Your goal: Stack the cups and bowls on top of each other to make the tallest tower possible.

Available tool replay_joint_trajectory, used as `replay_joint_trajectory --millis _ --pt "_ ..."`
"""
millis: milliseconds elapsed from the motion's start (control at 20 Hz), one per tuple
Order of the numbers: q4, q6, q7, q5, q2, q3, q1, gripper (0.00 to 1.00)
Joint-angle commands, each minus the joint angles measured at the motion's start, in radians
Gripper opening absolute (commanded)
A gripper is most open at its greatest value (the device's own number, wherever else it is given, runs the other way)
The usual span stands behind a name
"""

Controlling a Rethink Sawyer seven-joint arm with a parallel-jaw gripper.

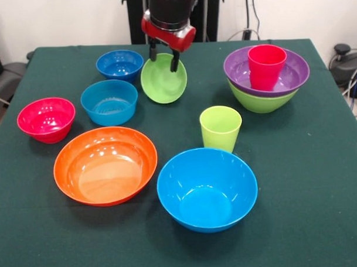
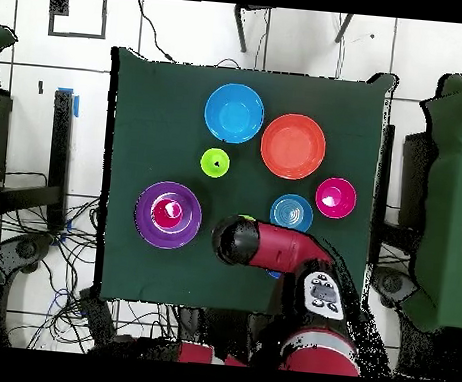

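My gripper (image 1: 164,56) is open at the rim of the small lime-green bowl (image 1: 164,80), which is tilted with its opening toward the camera. To its right stands the tower: a large lime-green bowl (image 1: 260,100), a purple bowl (image 1: 291,77) in it, and a red cup (image 1: 266,66) inside. The lime-green cup (image 1: 220,127) stands upright mid-table. The large light blue bowl (image 1: 207,188) and the orange bowl (image 1: 105,165) sit near the front. In the overhead view the arm (image 2: 270,248) hides the gripper; the tower's purple bowl (image 2: 145,212) lies to its left.
The small dark blue bowl (image 1: 120,65) and the small light blue bowl (image 1: 109,102) sit just left of the gripper. The small pink-red bowl (image 1: 46,119) is further left. All stand upright on the green table (image 1: 321,181).
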Motion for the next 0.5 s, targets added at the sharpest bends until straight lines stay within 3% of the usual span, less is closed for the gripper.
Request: replay_joint_trajectory --millis 50,500 --pt "0.040 0.167 -0.100 -0.007 0.011 0.170 -0.070 1.00" --pt "0.117 0.255 -0.176 -0.002 0.001 0.330 -0.202 1.00"
